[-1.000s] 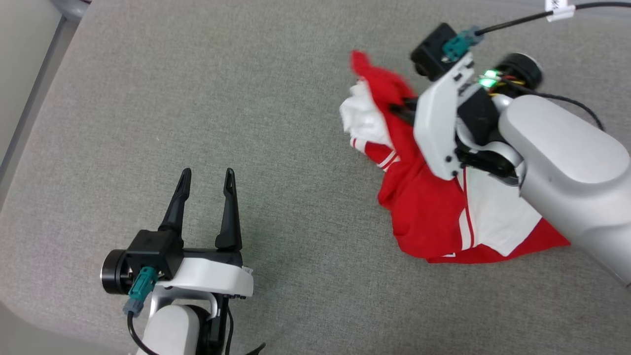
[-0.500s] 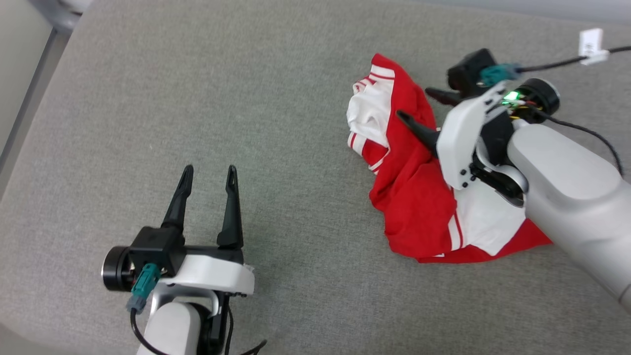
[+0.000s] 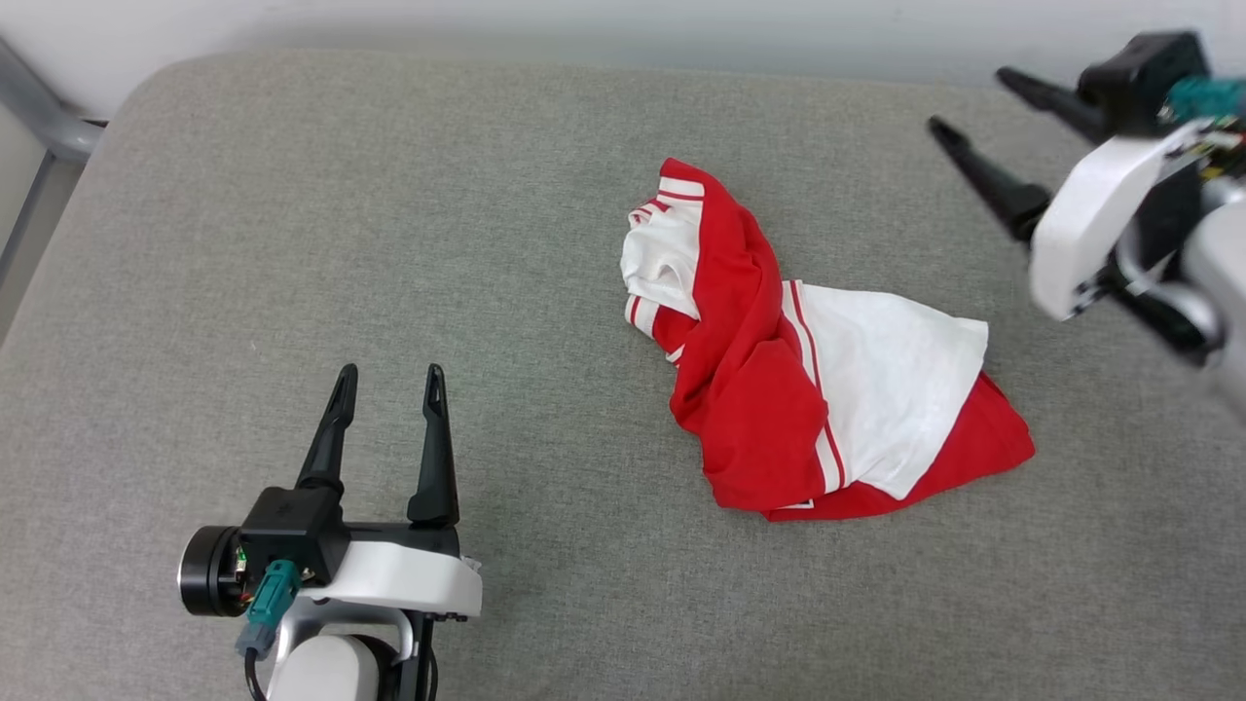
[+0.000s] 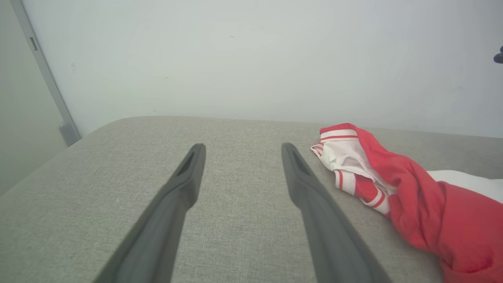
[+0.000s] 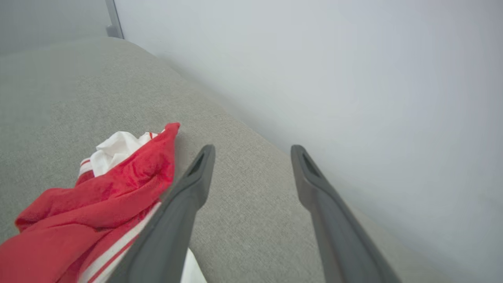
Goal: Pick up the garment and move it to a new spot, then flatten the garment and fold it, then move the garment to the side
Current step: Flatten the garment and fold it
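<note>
The garment (image 3: 779,380), a red T-shirt with white sleeves and striped trim, lies crumpled in a heap on the grey cushion, right of centre in the head view. Its bunched end shows at the right of the left wrist view (image 4: 397,184) and at the lower left of the right wrist view (image 5: 102,196). My right gripper (image 3: 969,97) hangs open at the upper right, clear of the cloth, with nothing between its fingers (image 5: 251,149). Low on the left, well apart from the shirt, my left gripper (image 3: 389,375) stands open and empty (image 4: 241,147).
The grey fabric cushion (image 3: 389,243) spans the whole work area and ends at a pale wall (image 4: 251,59) at the back. A metal frame post (image 3: 39,127) stands at the far left corner.
My right gripper has opened, let go of the garment and pulled back up and to the right. The shirt has dropped into a heap. The head camera has shifted too.
</note>
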